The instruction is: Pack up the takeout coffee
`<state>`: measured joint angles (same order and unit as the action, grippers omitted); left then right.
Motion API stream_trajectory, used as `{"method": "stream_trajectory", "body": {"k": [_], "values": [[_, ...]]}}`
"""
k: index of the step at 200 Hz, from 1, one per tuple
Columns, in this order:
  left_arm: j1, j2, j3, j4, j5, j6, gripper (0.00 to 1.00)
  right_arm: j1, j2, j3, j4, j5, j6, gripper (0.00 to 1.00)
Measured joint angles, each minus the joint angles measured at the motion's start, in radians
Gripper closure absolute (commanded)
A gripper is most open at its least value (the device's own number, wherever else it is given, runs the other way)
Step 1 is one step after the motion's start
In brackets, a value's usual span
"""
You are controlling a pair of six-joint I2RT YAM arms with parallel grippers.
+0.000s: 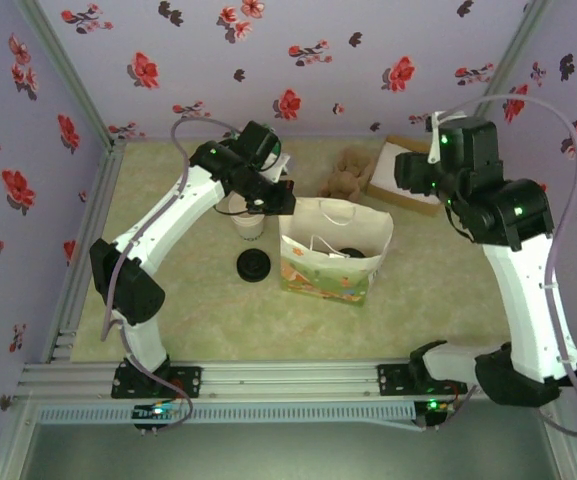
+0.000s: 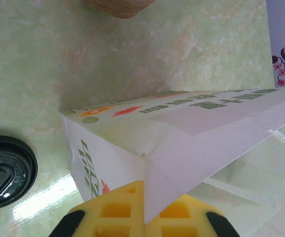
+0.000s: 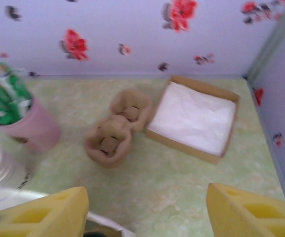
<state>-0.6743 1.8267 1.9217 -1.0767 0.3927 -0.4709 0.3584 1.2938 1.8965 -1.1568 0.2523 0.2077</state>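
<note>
Two cropped hands — left hand point(image 2: 144, 217) seemingly pinches the bag point(image 2: 196, 140) rim, right hand point(image 3: 147, 212) spread.

The white printed paper bag point(image 2: 196, 143) is standing right against the left pincer point(image 2: 143, 215), its rim pinched between the jaws and walling off the way ahead. A round black plastic lid point(image 2: 6, 173) is lying left of that pincer. Bare green marbled desk point(image 3: 177, 173) is stretching before the wide-spread right pincer point(image 3: 146, 197), up to a brown pulp carrier point(image 3: 112, 131) and a shallow cardboard box point(image 3: 194, 118).
</note>
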Motion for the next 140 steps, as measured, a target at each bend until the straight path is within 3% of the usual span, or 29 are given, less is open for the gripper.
{"method": "stream_trajectory", "body": {"k": [22,58,96,140], "values": [[0.000,0.000,0.000,0.003,0.000,0.000,1.00,-0.135,0.133,-0.023,0.024,-0.056,0.069,0.36],[0.000,0.000,-0.013,0.025,0.001,-0.001,1.00,-0.292,0.418,-0.093,0.093,-0.101,0.175,0.31],[0.000,-0.002,-0.020,0.038,0.007,-0.001,1.00,-0.341,0.673,-0.029,0.172,-0.100,0.263,0.32],[0.000,-0.005,-0.026,0.048,0.014,-0.007,1.00,-0.354,0.957,0.246,0.191,-0.076,0.317,0.36]]}}
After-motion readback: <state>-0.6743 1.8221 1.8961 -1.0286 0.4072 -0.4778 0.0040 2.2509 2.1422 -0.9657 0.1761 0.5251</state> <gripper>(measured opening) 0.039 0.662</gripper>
